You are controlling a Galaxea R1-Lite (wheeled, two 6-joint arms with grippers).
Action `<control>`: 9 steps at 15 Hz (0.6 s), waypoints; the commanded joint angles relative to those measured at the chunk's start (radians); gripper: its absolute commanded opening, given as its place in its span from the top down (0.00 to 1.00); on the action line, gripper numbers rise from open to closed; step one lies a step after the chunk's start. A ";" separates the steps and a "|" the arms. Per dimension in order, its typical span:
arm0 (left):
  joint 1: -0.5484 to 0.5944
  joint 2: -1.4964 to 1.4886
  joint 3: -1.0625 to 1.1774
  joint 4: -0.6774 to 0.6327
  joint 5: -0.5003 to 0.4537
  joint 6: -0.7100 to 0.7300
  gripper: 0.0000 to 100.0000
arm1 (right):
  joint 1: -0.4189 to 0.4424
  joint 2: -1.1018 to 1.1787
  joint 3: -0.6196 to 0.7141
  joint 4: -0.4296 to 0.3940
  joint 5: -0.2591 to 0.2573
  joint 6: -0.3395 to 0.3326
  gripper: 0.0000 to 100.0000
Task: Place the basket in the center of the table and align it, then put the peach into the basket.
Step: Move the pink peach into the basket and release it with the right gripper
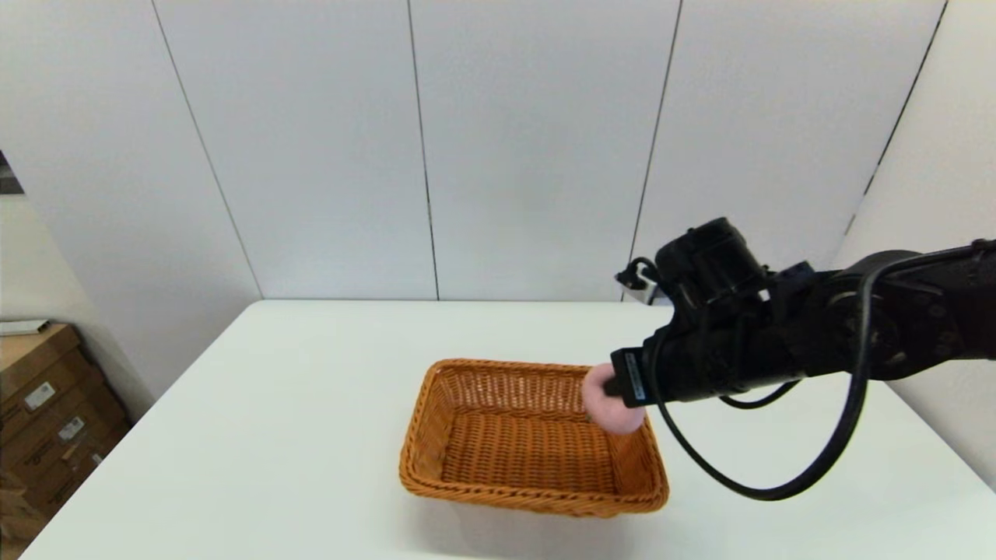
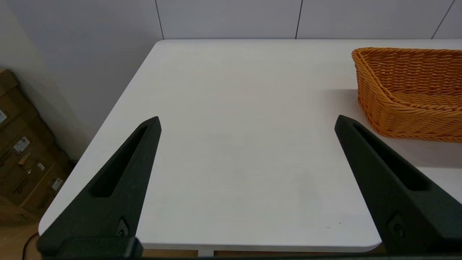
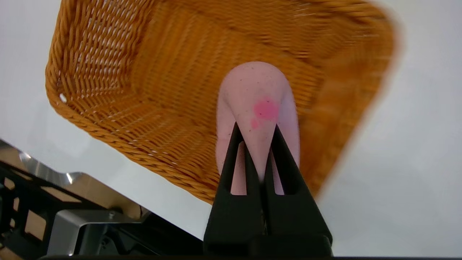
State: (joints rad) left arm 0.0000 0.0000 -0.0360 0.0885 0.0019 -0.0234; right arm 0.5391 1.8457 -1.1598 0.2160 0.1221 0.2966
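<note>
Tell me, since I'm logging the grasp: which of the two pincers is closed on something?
The right pincer, over the basket, pinches the peach; the left pincer is open and holds nothing, beside the basket.

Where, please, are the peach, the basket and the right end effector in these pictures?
peach (image 3: 258,95): right wrist view, on its pale upper face.
basket (image 1: 513,494): head view, on the braided near rim.
right end effector (image 3: 256,135): right wrist view, between its fingertips squeezing the peach.

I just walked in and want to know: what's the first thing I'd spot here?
The orange-brown basket in the middle of the white table. Right over its right side, the right gripper squeezes a squashed pink peach. The left gripper waits open near the table's left edge.
</note>
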 commanded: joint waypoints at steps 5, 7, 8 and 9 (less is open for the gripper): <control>0.000 -0.002 0.001 0.000 0.001 0.000 0.00 | 0.050 0.073 -0.034 0.002 -0.006 -0.007 0.00; 0.000 0.000 -0.001 0.000 0.001 0.000 0.00 | 0.012 0.058 -0.031 0.003 -0.006 -0.001 0.00; 0.000 -0.002 0.001 0.000 0.001 0.000 0.00 | -0.028 0.036 -0.026 0.003 -0.004 0.001 0.00; 0.000 0.000 -0.001 0.000 0.001 0.000 0.00 | -0.053 0.029 -0.023 0.003 -0.004 -0.001 0.00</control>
State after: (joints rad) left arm 0.0000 0.0000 -0.0355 0.0889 0.0028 -0.0230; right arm 0.5406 1.9089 -1.1900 0.2179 0.1157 0.2949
